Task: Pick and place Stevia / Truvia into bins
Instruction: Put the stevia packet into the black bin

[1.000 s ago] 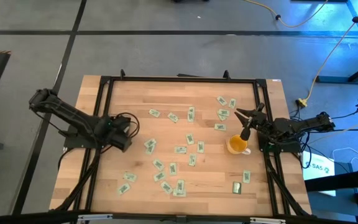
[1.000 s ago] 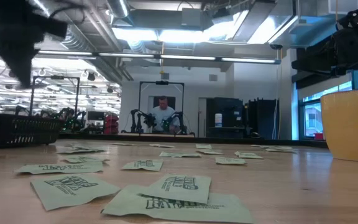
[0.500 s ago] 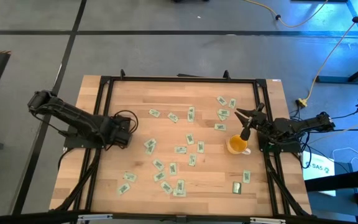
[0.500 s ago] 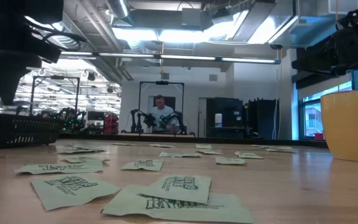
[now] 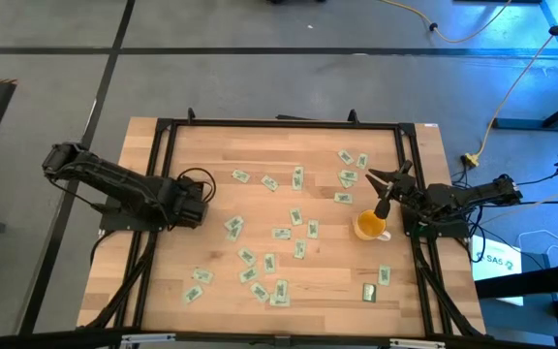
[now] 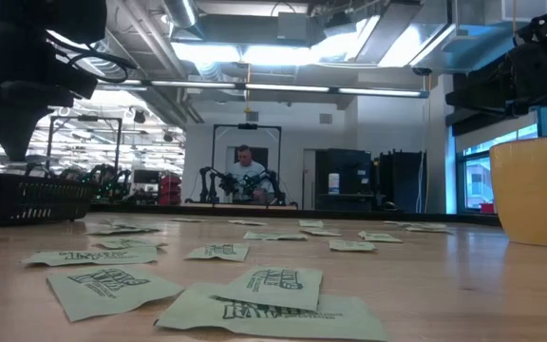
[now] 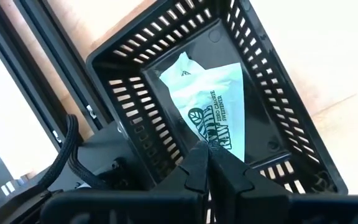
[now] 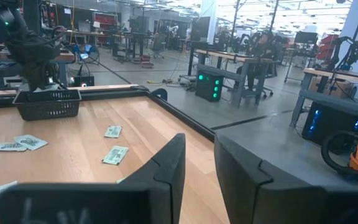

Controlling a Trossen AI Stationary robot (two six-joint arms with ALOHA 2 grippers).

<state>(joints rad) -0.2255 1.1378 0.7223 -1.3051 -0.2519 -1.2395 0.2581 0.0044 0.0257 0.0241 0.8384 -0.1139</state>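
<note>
The left gripper [image 7: 209,163] is hanging right over the black basket [image 7: 278,93] at the left edge of the wooden table [image 5: 260,160], and its fingers are pinched completely together, tips pointing down into the basket. There's a pale green and white sweetener packet [image 7: 213,102] by those tips, and honestly I can't say whether the fingers are actually nipping its edge or just sitting above it. From table level the left arm is looming dark over the basket [image 6: 27,198] on the far left. The rest of the packets [image 5: 269,262] are lying scattered all over the middle and near side of the table, with a small bunch [image 5: 349,167] up toward the far right corner, well apart from the basket. The right gripper [image 5: 384,177] is waiting at the right edge just above a yellow mug [image 5: 369,226], fingers [image 8: 166,163] standing partly apart with nothing between them. Way back in the room a person [image 6: 246,176] is sitting at another rig.
</note>
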